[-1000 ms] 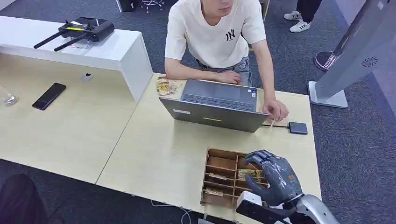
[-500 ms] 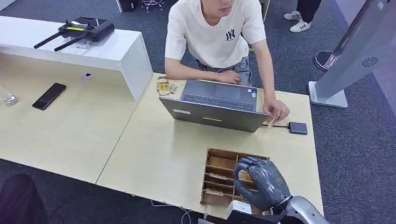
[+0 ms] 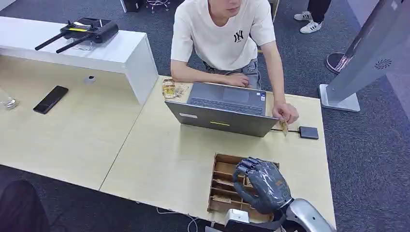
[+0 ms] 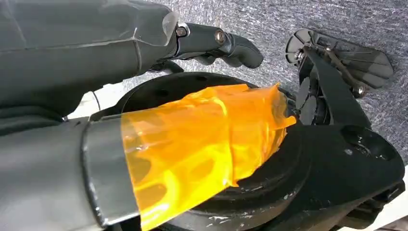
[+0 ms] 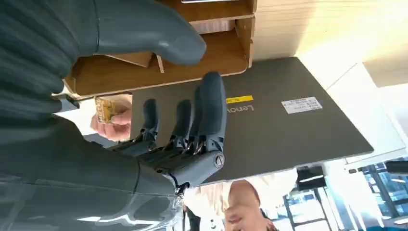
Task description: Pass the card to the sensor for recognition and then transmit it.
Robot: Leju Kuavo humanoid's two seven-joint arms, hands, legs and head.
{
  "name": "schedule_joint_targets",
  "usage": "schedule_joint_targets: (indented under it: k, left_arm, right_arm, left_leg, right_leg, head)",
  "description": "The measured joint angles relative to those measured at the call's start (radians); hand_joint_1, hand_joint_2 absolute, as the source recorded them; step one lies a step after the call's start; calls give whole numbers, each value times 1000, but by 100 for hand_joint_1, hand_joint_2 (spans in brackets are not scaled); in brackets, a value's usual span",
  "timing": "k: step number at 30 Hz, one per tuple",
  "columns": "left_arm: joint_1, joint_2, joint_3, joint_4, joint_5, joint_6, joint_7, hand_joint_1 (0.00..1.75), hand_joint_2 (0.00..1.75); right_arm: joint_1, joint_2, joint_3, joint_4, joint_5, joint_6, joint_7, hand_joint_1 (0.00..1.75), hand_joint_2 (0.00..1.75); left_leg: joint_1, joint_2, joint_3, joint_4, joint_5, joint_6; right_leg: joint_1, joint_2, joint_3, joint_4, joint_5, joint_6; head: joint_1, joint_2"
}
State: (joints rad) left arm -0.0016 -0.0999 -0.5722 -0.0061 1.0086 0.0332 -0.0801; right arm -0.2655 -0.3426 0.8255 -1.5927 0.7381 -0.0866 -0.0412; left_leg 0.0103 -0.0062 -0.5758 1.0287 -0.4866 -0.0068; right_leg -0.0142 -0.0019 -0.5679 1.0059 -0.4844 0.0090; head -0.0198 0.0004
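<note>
Picking looks like the step in hand: the robot's dark grey right hand (image 3: 261, 183) hovers over the shallow brown wooden tray with slotted compartments (image 3: 223, 170) at the near edge of the pale wooden table (image 3: 159, 159). In the right wrist view its fingers (image 5: 211, 110) are spread apart and slightly curled, with nothing between them and the thumb, so no card is held yet.

Small gold-patterned cards (image 3: 223, 183) stand on edge in the tray's compartments, just beside the hand. Each seems to run its long axis across the tray, roughly parallel to the table's near edge, though they are too small to read which way they face.

The person in the white T-shirt (image 3: 220, 29) behind the grey open laptop (image 3: 222, 108) pinches another gold card (image 3: 284, 127) upright, near the small black square sensor (image 3: 308, 132) lying on the table at the end of its cable.

My judgement is that the next move calls for lowering the fingers into one compartment and pinching a card by its faces, then carrying it forward and rightward to the sensor.

The left hand (image 4: 226, 43) hangs over grey carpet, its fingers curled; whether it holds anything I cannot tell.
</note>
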Motion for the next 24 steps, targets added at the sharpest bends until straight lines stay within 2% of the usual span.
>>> schedule_joint_targets:
  k: [1, 2, 13, 16, 21, 22, 24]
  left_arm:
    - [0, 0, 0, 0, 0, 0, 3, 0, 0]
    - [0, 1, 0, 0, 0, 0, 5, 0, 0]
    - [0, 3, 0, 0, 9, -6, 8, 0, 0]
    - [0, 3, 0, 0, 9, -7, 8, 0, 0]
    - [0, 6, 0, 0, 10, -9, 8, 0, 0]
    - [0, 7, 0, 0, 10, -9, 8, 0, 0]
    - [0, 7, -1, 0, 10, -10, 8, 0, 0]
  right_arm:
    - [-3, 0, 5, 3, 4, 0, 0, 93, 175]
    - [-5, 0, 8, 5, 8, 0, 2, 103, 175]
    - [-33, -7, 61, 25, 45, -7, 18, 101, 175]
    - [-40, -11, 73, 26, 46, -6, 18, 106, 175]
    - [-47, -15, 85, 26, 46, 0, 21, 99, 175]
    - [-48, -15, 88, 26, 46, 2, 21, 103, 175]
    - [-51, -15, 95, 26, 46, 8, 21, 86, 175]
  left_leg:
    - [0, 0, 0, 0, 0, 0]
    - [0, 0, 0, 0, 0, 0]
    - [0, 0, 0, 0, 0, 0]
    - [0, 0, 0, 0, 0, 0]
    - [0, 0, 0, 0, 0, 0]
    - [0, 0, 0, 0, 0, 0]
    - [0, 0, 0, 0, 0, 0]
  right_leg:
    - [0, 0, 0, 0, 0, 0]
    - [0, 0, 0, 0, 0, 0]
    - [0, 0, 0, 0, 0, 0]
    - [0, 0, 0, 0, 0, 0]
    - [0, 0, 0, 0, 0, 0]
    - [0, 0, 0, 0, 0, 0]
    - [0, 0, 0, 0, 0, 0]
  head:
    - [0, 0]
    - [0, 0]
    - [0, 0]
    - [0, 0]
    - [0, 0]
    - [0, 0]
    - [0, 0]
